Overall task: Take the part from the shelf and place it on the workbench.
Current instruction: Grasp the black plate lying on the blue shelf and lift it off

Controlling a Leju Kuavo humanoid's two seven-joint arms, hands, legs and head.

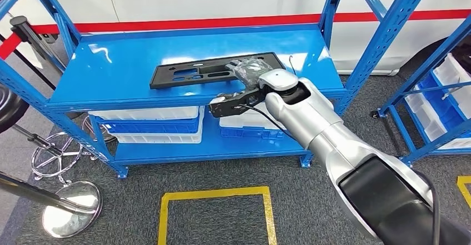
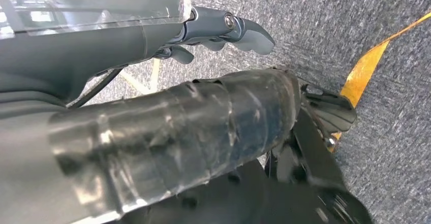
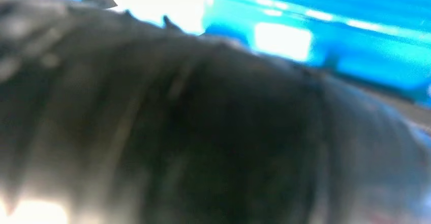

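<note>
The part (image 1: 194,71) is a long flat black plate with cut-outs, lying on the top board of the blue shelf (image 1: 111,73). My right hand (image 1: 248,69) reaches in from the lower right, and its dark fingers lie over the plate's right end. Whether they grip it is not clear. The right wrist view is a blurred dark mass with the bright blue shelf (image 3: 356,36) beyond. In the left wrist view my left hand (image 2: 178,107) hangs over grey carpet, its fingers (image 2: 244,31) apart and holding nothing.
White and blue bins (image 1: 150,124) fill the shelf's lower level. A second blue rack with bins (image 1: 444,89) stands at the right. Chrome stanchion bases (image 1: 72,209) stand at the left, a yellow floor square (image 1: 216,200) lies in front, and a white car (image 1: 222,0) is behind.
</note>
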